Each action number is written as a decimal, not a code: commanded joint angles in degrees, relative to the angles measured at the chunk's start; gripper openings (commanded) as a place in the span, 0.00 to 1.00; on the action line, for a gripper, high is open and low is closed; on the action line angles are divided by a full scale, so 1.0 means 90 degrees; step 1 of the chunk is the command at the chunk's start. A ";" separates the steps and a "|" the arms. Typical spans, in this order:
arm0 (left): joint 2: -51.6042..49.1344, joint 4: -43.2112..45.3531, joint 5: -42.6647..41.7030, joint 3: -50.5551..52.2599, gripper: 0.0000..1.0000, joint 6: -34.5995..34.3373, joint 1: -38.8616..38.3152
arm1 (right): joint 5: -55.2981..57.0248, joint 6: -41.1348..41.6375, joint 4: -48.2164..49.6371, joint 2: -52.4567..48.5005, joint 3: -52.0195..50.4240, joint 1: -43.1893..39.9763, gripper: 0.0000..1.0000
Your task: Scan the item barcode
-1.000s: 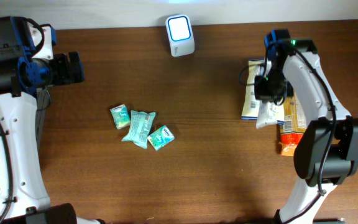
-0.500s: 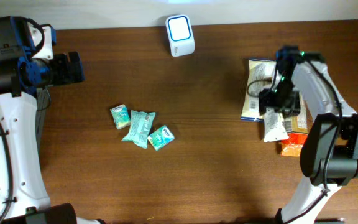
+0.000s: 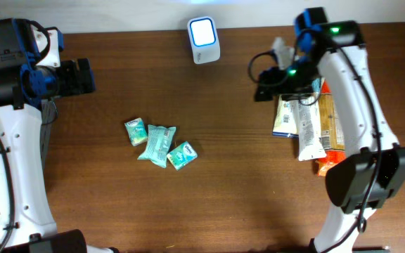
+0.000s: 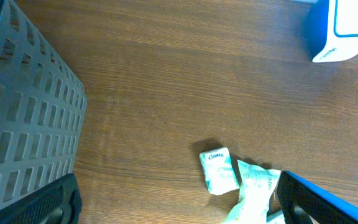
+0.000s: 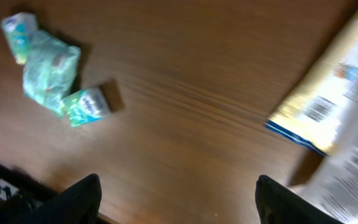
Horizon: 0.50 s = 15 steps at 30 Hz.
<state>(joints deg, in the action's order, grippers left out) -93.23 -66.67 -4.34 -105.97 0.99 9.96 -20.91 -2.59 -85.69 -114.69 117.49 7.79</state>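
The white and blue scanner (image 3: pixel 204 31) stands at the back middle of the table and shows in the left wrist view's top right corner (image 4: pixel 344 31). Three teal packets (image 3: pixel 157 144) lie together left of centre. The right wrist view (image 5: pixel 51 71) and the left wrist view (image 4: pixel 219 171) both catch them. A pile of snack bags (image 3: pixel 308 119) lies at the right, a barcode showing on one bag (image 5: pixel 322 109). My right gripper (image 3: pixel 259 90) hovers open and empty just left of the pile's back end (image 5: pixel 182 202). At the far left, my left gripper (image 3: pixel 83 76) hangs open and empty (image 4: pixel 179 208).
A grey slatted basket (image 4: pixel 23 124) stands beside the table's left edge under my left arm. An orange packet (image 3: pixel 325 163) sticks out at the front of the pile. Bare wood lies between the teal packets and the pile.
My right gripper has opened, leaving a white pouch on the pile. It then swung toward the back and left, off the pile. The left arm has not moved.
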 commanded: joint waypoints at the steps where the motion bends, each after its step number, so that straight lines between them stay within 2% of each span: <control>1: 0.0029 -0.0007 -0.0046 -0.0046 0.99 -0.0015 0.0039 | -0.0107 -0.0032 0.0158 0.0078 0.0017 0.0537 0.78; 15: 0.0029 -0.0007 -0.0046 -0.0046 0.99 -0.0017 0.0039 | -0.0104 0.0704 0.1362 -0.0109 -0.0818 0.2596 0.74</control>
<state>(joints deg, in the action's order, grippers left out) -93.23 -66.67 -4.34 -105.97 0.99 9.96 -21.15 1.78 -75.68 -114.76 112.42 28.25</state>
